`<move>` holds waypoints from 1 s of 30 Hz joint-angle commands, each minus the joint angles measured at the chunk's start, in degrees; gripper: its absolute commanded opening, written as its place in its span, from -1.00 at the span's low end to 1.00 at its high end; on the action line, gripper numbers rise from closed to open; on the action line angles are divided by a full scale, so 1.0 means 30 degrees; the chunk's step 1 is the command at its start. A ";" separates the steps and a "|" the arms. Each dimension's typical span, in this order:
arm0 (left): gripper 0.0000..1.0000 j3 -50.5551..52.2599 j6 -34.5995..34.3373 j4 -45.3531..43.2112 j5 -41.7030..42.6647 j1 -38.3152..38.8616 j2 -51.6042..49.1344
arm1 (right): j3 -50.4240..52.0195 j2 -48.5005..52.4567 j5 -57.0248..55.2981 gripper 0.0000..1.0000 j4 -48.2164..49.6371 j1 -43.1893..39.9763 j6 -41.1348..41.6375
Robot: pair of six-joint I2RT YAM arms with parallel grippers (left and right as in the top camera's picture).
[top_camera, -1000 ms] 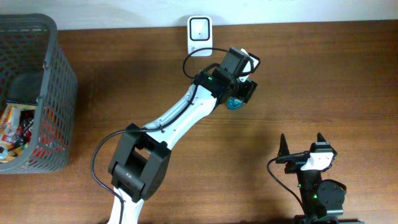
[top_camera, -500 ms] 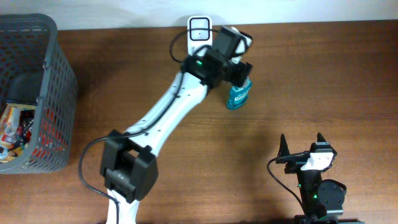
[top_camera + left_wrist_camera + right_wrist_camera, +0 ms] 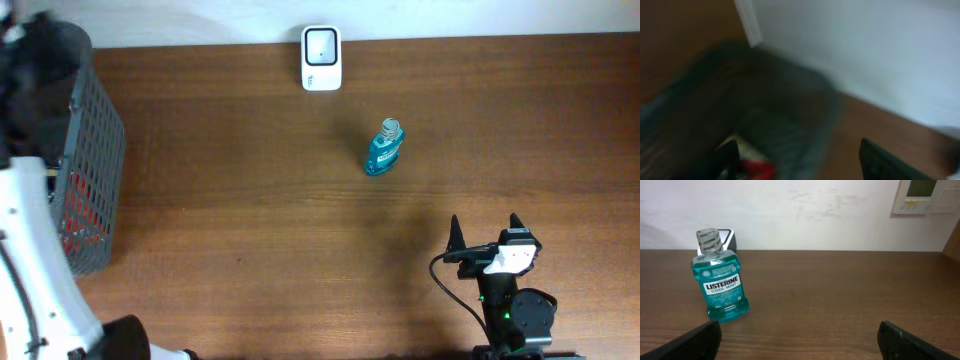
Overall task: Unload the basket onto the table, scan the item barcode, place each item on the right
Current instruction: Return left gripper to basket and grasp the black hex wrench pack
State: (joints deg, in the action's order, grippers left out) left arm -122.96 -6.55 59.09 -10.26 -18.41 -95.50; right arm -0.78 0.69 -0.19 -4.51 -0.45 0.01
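A teal Listerine mouthwash bottle [image 3: 384,146] stands upright and alone on the wooden table, below and right of the white scanner [image 3: 321,45] at the far edge. The right wrist view shows the bottle [image 3: 720,277] with its label facing the camera and the scanner [image 3: 731,237] just behind it. My right gripper [image 3: 485,232] rests near the front edge, open and empty [image 3: 800,342], well short of the bottle. My left arm [image 3: 30,250] has swung to the far left over the basket. In the blurred left wrist view my left gripper [image 3: 800,165] has its jaws wide apart with nothing held.
A grey mesh basket [image 3: 95,150] stands at the table's left end with red and white packets inside [image 3: 757,167]. A wall panel [image 3: 927,195] hangs behind the table at the right.
My left gripper let go of the bottle, left it standing near the scanner, and the arm swept fast to the left over the basket. The right arm has not moved.
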 commanded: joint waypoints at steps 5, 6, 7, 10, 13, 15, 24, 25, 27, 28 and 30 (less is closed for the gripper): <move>0.18 0.0058 -0.0270 0.2186 -0.1195 -0.4262 -0.3242 | 0.0153 -0.0109 -0.0160 0.97 -0.0066 -0.0109 0.0153; 0.09 0.0058 -0.1260 0.2608 -0.1945 -0.4262 -0.3869 | 0.0153 -0.0109 -0.0160 0.97 -0.0066 -0.0109 0.0153; 0.12 0.0058 -0.2433 0.3016 -0.3162 -0.4262 -0.4481 | 0.0153 -0.0109 -0.0160 0.97 -0.0066 -0.0109 0.0153; 0.35 0.0058 -0.5785 0.4313 -0.6156 -0.4335 -0.6790 | 0.0153 -0.0109 -0.0160 0.97 -0.0066 -0.0109 0.0153; 0.42 0.0058 -0.7832 0.5260 -0.6164 -0.4590 -0.8189 | 0.0153 -0.0109 -0.0160 0.97 -0.0066 -0.0109 0.0153; 0.44 0.0058 -0.9267 0.5909 -0.5967 -0.4911 -0.9194 | 0.0153 -0.0109 -0.0160 0.97 -0.0066 -0.0109 0.0153; 0.72 0.0080 -0.9398 0.5464 -0.3446 -0.6506 -1.1045 | 0.0153 -0.0109 -0.0160 0.97 -0.0066 -0.0109 0.0153; 0.57 0.0080 -0.9398 0.5472 -0.3126 -0.6615 -1.1271 | 0.0153 -0.0109 -0.0160 0.97 -0.0066 -0.0109 0.0153; 0.47 0.0080 -0.9391 0.5479 -0.2157 -0.6790 -1.1963 | 0.0153 -0.0109 -0.0160 0.97 -0.0066 -0.0109 0.0153; 0.43 0.0080 -0.9391 0.5457 -0.1843 -0.6805 -1.2327 | 0.0153 -0.0109 -0.0160 0.97 -0.0066 -0.0109 0.0153; 0.14 0.0080 -0.9384 0.5435 -0.1654 -0.6790 -1.2910 | 0.0153 -0.0109 -0.0160 0.97 -0.0066 -0.0109 0.0153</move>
State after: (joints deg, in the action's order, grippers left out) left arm -122.74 -34.46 75.44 -17.76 -38.61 -131.11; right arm -0.78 0.69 -0.21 -4.51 -0.45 0.01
